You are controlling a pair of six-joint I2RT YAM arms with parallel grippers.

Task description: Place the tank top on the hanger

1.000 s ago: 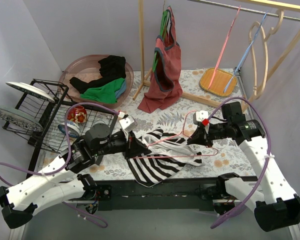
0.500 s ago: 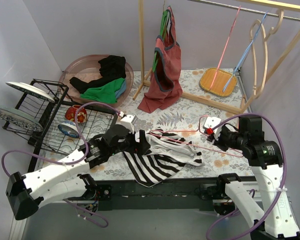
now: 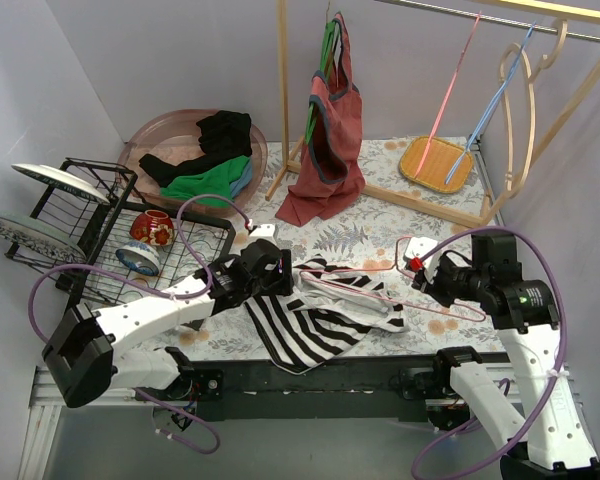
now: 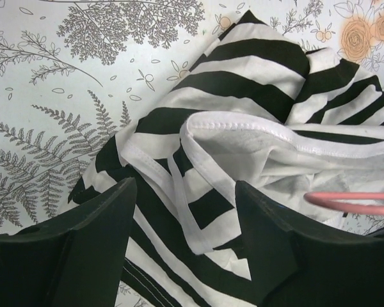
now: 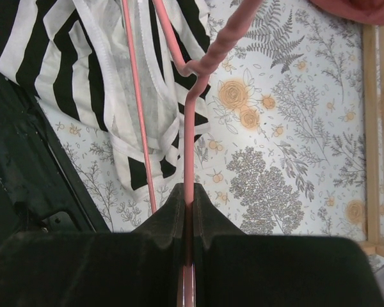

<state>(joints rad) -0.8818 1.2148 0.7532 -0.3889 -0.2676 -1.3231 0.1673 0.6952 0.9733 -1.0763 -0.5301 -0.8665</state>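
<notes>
The striped tank top (image 3: 315,318) lies crumpled on the floral cloth in front of the arms. My left gripper (image 3: 281,276) hovers open over its left end. In the left wrist view a white-trimmed strap of the tank top (image 4: 243,83) runs between the spread fingers (image 4: 83,236) of that gripper (image 4: 184,192), ungripped. The pink hanger (image 3: 460,307) is held partly over the top. My right gripper (image 3: 427,278) is shut on its wire. The right wrist view shows the hanger (image 5: 189,128) pinched in that gripper (image 5: 188,192), with the tank top (image 5: 83,64) beyond.
A red tank top (image 3: 330,140) hangs from a wooden frame (image 3: 282,100). At the left stand a pink basin of clothes (image 3: 195,150) and a wire dish rack (image 3: 110,230). Back right are a woven mat (image 3: 435,163) and spare hangers (image 3: 500,100) on a rail.
My left gripper has opened, let go of the striped fabric and moved down. The right gripper has drawn the hanger to the right.
</notes>
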